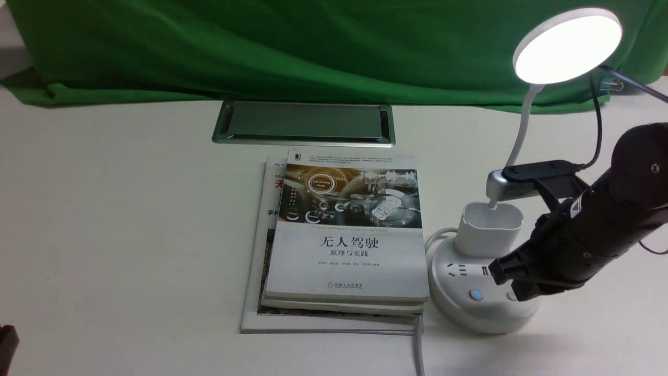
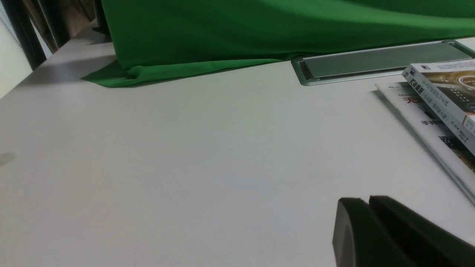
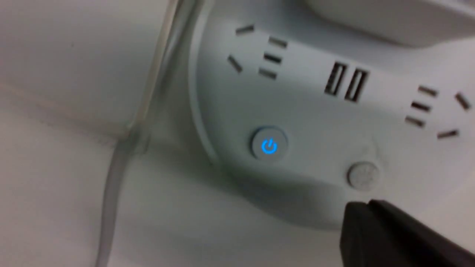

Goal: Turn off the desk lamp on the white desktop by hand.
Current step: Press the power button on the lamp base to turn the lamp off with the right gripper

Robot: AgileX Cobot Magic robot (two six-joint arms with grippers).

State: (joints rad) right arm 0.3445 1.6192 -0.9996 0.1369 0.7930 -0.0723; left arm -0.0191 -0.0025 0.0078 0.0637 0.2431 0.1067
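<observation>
My left black claw (image 2: pixel 365 200) is over the left part of the large matte white desktop (image 1: pixel 130 209); its two fingers are pressed together, with nothing between them. Behind it, a green cloth (image 1: pixel 156 47) hangs in folds across the back, and its lower edge lies on the surface. Near this edge, in the middle, a rectangular grey metal cable hatch (image 1: pixel 305 121) is set into the desktop. In front of the hatch there are white paper books (image 1: pixel 347 266) with printed covers, stacked on one another. A grey cable (image 1: pixel 419 344) runs beside them.

To the right stands the white desk lamp (image 1: pixel 485 308) with round base, cup holder and flat disc head, which is shining. Its power button (image 1: pixel 476 294) glows blue. My right black claw (image 3: pixel 365 204) is above the front of this base, fingers closed together, holding nothing.
</observation>
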